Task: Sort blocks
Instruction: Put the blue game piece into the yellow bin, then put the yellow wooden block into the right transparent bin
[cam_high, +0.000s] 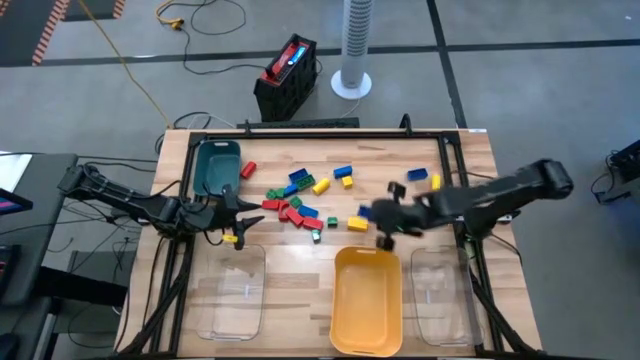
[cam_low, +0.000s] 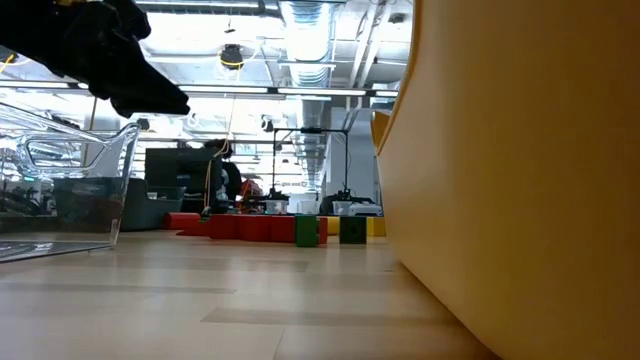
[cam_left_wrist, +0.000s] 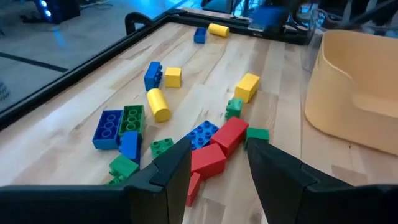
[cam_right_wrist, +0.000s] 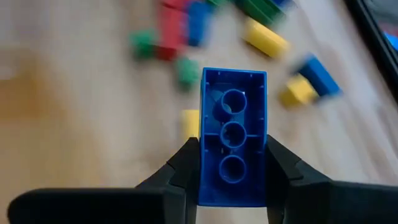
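Observation:
Several small red, green, blue and yellow blocks (cam_high: 300, 205) lie scattered on the wooden table between the two arms. They also show in the left wrist view (cam_left_wrist: 211, 146) and as a row in the low view (cam_low: 270, 228). My left gripper (cam_high: 238, 215) is open and empty beside the teal tray (cam_high: 217, 165). Its fingers (cam_left_wrist: 217, 171) stand apart just short of the red blocks. My right gripper (cam_high: 385, 225) hovers beyond the yellow tray's (cam_high: 367, 300) far end, shut on a blue block (cam_right_wrist: 233, 146). My right gripper pinches the blue block by its two long sides (cam_right_wrist: 204, 168) between its two fingers. The block's hollow underside with three round tubes (cam_right_wrist: 233, 134) faces the wrist camera. The block stands out past the fingertips along the fingers, lifted clear of the table.
Two clear trays (cam_high: 232, 290) (cam_high: 440, 295) flank the yellow tray along the near edge. In the low view the yellow tray's wall (cam_low: 520, 180) fills the right side and a clear tray (cam_low: 70, 190) stands at the left. A black frame (cam_high: 320, 132) rims the table.

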